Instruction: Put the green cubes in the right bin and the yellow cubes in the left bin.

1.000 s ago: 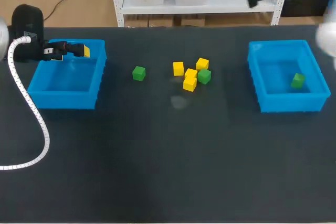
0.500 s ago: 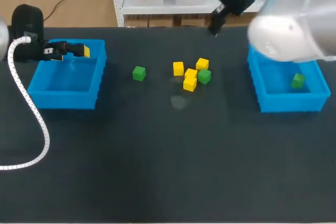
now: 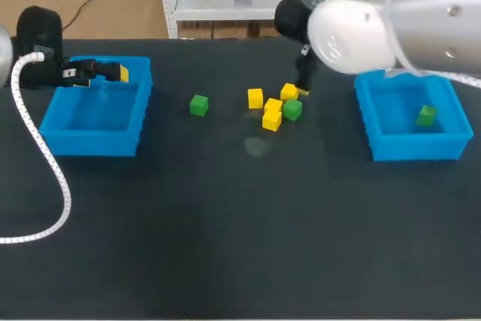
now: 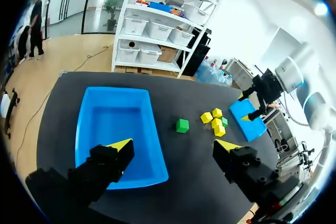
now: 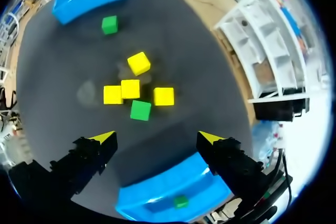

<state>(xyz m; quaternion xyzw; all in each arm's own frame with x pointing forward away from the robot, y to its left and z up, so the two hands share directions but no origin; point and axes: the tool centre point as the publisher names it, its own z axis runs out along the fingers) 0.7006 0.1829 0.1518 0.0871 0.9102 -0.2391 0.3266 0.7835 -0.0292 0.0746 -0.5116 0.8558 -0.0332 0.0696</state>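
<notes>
Starting at the near edge, the dark desk [image 3: 240, 246] is seen to carry all task items in its far half. Four yellow cubes [image 3: 271, 119] and one green cube [image 3: 292, 109] are grouped closely at mid-desk. A second green cube [image 3: 198, 104] is set apart from the group, toward the left bin [image 3: 90, 143]. A third green cube [image 3: 426, 116] is located inside the right bin [image 3: 413, 146]. The right tool [image 5: 157, 137] is held above the far side of the group, its fingers spread wide, with the grouped green cube just ahead of them. The left tool [image 4: 173, 148] is held over the far part of the left bin, its fingers likewise spread wide.
</notes>
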